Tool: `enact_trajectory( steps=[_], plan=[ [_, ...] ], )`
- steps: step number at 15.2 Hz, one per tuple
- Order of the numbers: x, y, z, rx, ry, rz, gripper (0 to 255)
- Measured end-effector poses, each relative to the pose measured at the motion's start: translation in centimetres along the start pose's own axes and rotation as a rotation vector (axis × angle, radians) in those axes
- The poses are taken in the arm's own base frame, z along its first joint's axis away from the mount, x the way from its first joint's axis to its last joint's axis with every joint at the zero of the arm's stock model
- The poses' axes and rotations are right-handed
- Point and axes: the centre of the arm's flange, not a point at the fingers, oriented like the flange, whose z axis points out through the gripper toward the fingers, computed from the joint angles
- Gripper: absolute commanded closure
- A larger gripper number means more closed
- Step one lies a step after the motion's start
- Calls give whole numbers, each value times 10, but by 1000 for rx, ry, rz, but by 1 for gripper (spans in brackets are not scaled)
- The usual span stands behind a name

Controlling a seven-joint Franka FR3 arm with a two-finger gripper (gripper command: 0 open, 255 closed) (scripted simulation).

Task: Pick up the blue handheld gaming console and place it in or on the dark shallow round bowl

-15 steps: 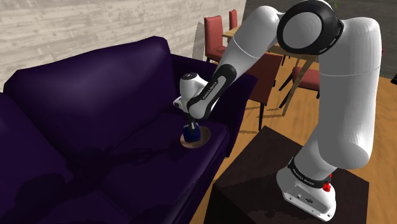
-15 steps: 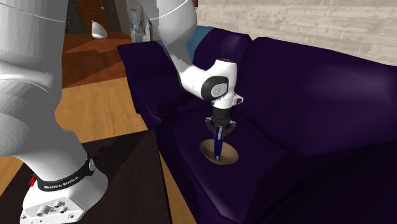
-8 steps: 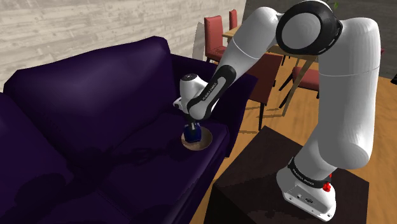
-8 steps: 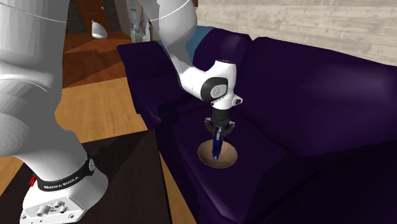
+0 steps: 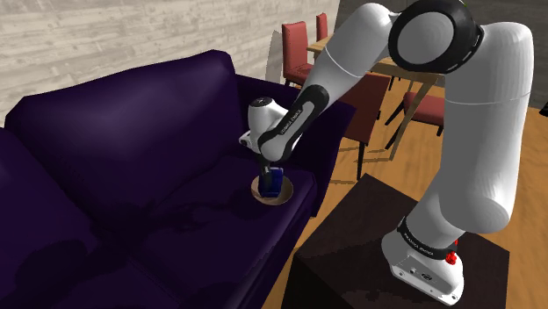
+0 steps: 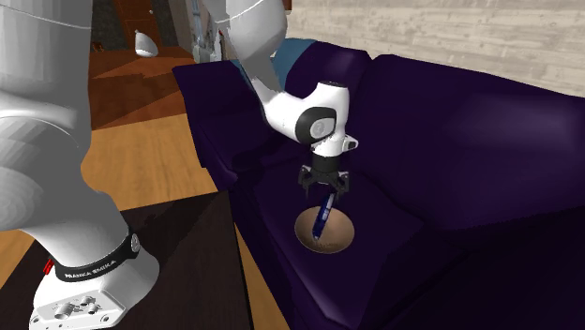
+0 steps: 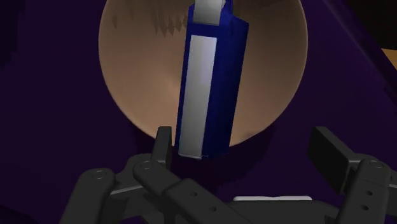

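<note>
- Blue with a white strip, the console stands on end in the tan round bowl, which sits on the seat of the dark purple sofa.
- We see its long axis running almost straight away from the gripper. Its far end is down in the bowl and its near end is just below the fingertips. In the second exterior view it leans a little.
- We find the gripper directly above it, fingers spread wide and clasping nothing. One finger sits just beside the console's near end, and we cannot tell whether it touches. The other stands well apart.
- We judge the placing all but done. The next move is a straight lift clear, and the leaning console may topple against the rim.
</note>
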Motion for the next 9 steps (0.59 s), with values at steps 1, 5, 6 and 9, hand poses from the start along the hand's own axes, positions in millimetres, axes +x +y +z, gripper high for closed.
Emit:
enact_trajectory(
  steps=[1, 5, 6, 9],
  plan=[
    [0, 0, -10, -1, 0, 0, 0],
    [0, 1, -31, 0, 0, 0, 0],
    [0, 1, -32, 0, 0, 0, 0],
    [0, 1, -32, 0, 0, 0, 0]
  ],
)
